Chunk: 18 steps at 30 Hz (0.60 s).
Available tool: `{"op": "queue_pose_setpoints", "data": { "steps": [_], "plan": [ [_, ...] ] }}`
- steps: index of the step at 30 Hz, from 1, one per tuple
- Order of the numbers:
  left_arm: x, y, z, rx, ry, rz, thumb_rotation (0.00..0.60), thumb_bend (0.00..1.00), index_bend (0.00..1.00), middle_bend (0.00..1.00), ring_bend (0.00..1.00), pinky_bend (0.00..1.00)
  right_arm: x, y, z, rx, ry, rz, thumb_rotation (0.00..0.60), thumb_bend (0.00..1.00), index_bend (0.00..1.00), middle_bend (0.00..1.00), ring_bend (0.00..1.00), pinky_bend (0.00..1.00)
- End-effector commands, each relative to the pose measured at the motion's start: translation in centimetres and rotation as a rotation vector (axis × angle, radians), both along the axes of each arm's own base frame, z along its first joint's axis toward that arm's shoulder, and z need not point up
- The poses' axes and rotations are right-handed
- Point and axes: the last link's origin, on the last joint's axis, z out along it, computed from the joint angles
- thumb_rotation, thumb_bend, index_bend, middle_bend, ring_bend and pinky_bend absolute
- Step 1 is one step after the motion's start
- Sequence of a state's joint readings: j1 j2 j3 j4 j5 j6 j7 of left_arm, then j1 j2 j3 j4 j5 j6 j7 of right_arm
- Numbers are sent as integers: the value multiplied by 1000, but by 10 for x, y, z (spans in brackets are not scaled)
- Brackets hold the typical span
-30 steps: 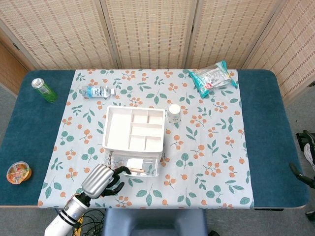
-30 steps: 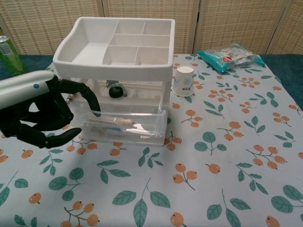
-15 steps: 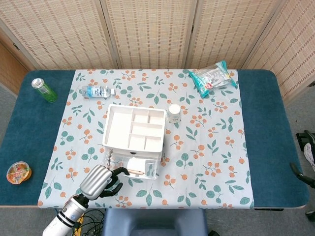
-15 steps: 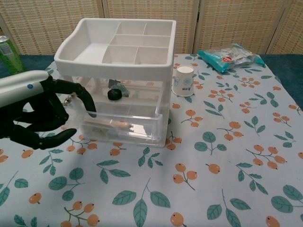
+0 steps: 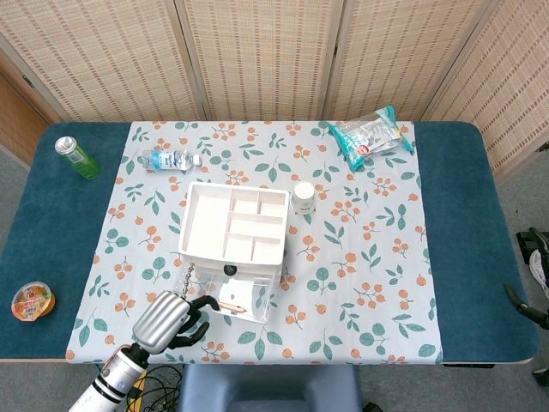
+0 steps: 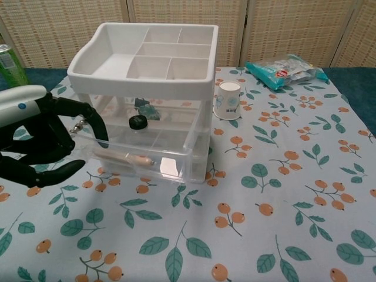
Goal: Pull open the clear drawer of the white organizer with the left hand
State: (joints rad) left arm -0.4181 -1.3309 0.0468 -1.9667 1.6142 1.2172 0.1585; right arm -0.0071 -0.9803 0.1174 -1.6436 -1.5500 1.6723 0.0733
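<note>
At the desk's near edge, the left hand has fingers hooked on the clear drawer, partly out of the white organizer. Pulling further risks dragging the whole organizer forward, or the fingers slipping off.

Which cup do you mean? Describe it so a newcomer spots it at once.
Find the white organizer mid-table. The paper cup stands just off its far right corner, upside down on the floral cloth. It is the only small white cup there.
</note>
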Motion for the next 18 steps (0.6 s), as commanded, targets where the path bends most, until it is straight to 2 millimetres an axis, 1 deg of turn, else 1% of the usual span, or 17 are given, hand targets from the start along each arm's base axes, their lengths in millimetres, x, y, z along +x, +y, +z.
{"op": "queue_pose_setpoints", "data": {
  "steps": [1, 9, 18],
  "plan": [
    [1, -1, -2, -6, -3, -6, 600, 430, 409, 924, 1000, 1000, 0, 0, 0, 0, 0, -1, 600, 282, 43, 178, 109, 42],
    [4, -3, -9, -31, 8, -16, 600, 430, 408, 924, 1000, 1000, -2, 2, 1, -5, -1, -3, 600, 282, 43, 178, 109, 42],
    [7, -5, -10, -42, 3, -27, 600, 430, 400, 924, 1000, 1000, -3, 2, 1, -4, -2, -5, 600, 282, 43, 178, 109, 42]
  ]
}}
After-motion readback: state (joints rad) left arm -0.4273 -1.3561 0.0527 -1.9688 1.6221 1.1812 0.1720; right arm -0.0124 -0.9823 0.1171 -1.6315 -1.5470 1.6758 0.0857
